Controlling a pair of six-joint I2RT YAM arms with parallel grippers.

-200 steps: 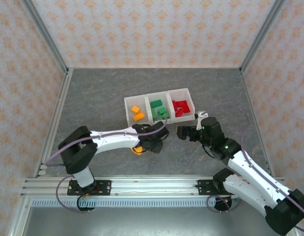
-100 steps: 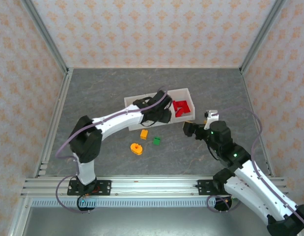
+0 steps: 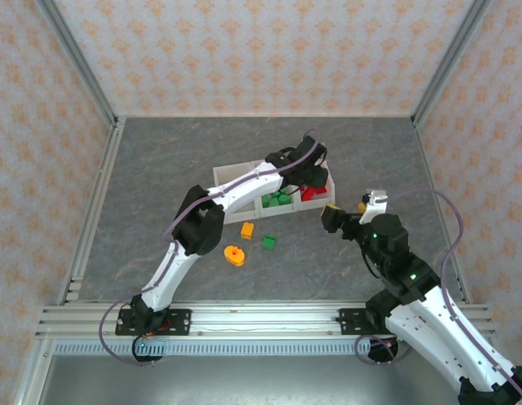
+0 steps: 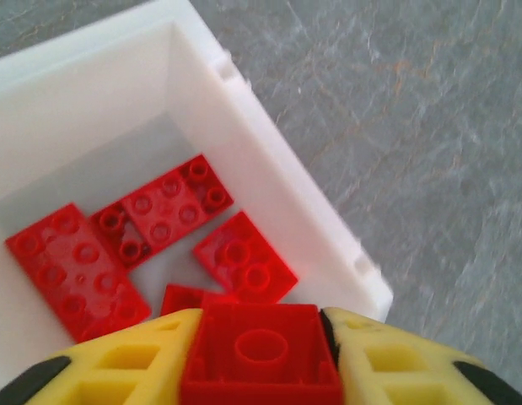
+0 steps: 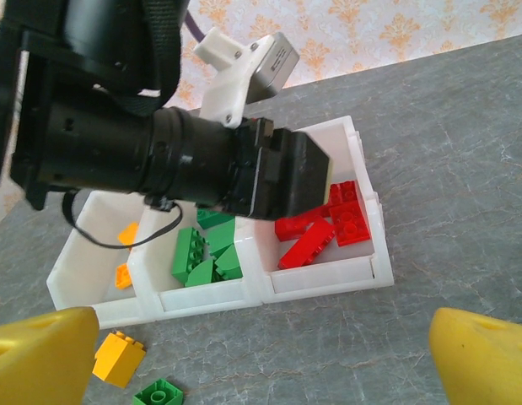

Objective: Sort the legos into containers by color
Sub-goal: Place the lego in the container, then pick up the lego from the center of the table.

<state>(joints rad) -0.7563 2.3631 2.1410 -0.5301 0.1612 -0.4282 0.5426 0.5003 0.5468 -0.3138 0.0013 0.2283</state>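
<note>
My left gripper (image 3: 308, 177) hovers over the right-hand bin of the white row of containers (image 3: 220, 179), opening to release a red brick (image 4: 261, 354) still between its yellow fingers (image 4: 117, 363). Below it, several red bricks (image 4: 164, 211) lie in that bin (image 4: 273, 181). The middle bin holds green bricks (image 5: 206, 253) and the left bin orange ones (image 5: 124, 234). My right gripper (image 3: 332, 218) is open and empty just right of the bins' front, its fingers (image 5: 41, 354) spread wide. The left arm's black wrist (image 5: 159, 160) hides the bins' back part in the right wrist view.
Three loose pieces lie in front of the bins: an orange brick (image 3: 246, 229), a green brick (image 3: 268, 242) and an orange round piece with a hole (image 3: 234, 255). Metal frame rails and patterned walls enclose the grey table (image 3: 159, 169).
The left arm has swung from the loose pieces in front of the bins, across the green bin, to above the red bin. The right gripper has drawn back slightly to the right.
</note>
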